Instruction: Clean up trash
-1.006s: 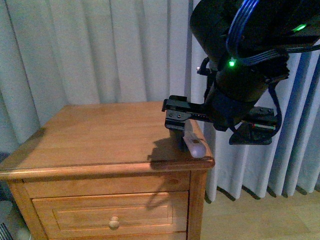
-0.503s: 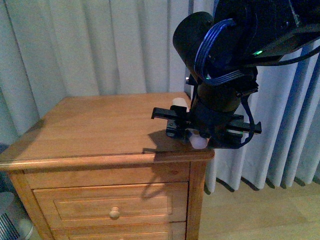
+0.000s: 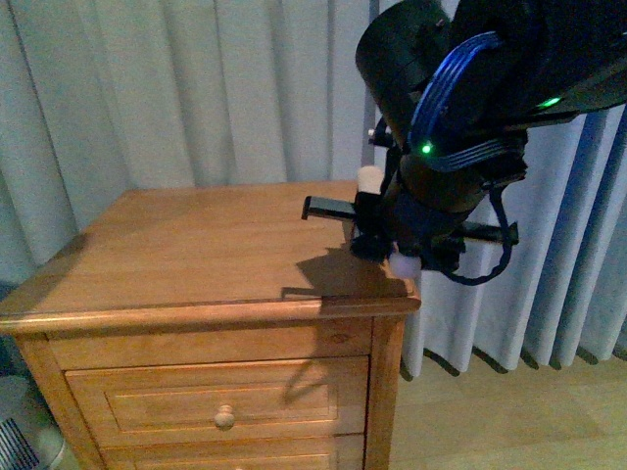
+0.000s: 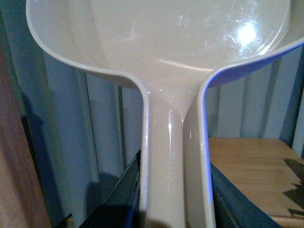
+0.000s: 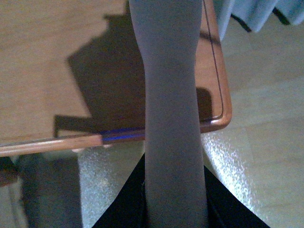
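Clamping a dustpan (image 4: 161,61), left claw (image 4: 173,206) shows only in wrist view.

Dim, bluish light; hard shadow (image 3: 333,276) on the nightstand (image 3: 176,255) (glare dots the dustpan (image 4: 166,47)); the white handle (image 5: 171,118) is blurred.

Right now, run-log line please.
left jaws: shut on dustpan | right jaws: shut on pale handle over nightstand corner | trash: not seen

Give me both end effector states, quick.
Left end effector: shut on the dustpan, gripping its handle.
Right end effector: shut on a pale handle.
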Tool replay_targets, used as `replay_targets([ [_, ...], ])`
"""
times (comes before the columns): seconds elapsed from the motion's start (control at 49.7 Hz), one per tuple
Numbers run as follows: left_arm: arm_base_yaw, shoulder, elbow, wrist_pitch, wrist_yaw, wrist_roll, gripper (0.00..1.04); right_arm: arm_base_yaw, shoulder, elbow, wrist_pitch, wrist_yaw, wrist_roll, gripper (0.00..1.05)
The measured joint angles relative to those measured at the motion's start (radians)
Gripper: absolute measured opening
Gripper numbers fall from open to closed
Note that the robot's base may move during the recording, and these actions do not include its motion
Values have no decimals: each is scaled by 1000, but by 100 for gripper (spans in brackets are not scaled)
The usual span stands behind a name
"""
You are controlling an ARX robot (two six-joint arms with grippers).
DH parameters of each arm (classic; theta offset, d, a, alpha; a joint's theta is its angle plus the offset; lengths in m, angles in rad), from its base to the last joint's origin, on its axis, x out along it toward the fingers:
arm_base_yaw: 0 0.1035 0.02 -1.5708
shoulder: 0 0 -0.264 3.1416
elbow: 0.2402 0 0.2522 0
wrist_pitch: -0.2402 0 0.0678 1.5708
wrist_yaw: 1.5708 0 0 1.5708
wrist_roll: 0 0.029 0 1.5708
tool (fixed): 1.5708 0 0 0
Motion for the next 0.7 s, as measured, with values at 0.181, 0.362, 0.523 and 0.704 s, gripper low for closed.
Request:
replay_targets([
  [0.181,0,0,0,0,0,0,27,1,-200,-193,240,38,-174,19],
  [0.362,0,0,0,0,0,0,27,1,-479,-414,372,42,-297,19],
  [0.523,0,0,0,0,1,0,27,-3,-849,-665,441,86,-414,19],
  [0.704,0,0,0,0,0,0,27,-45,-1107,-787,430,92,-470,19],
])
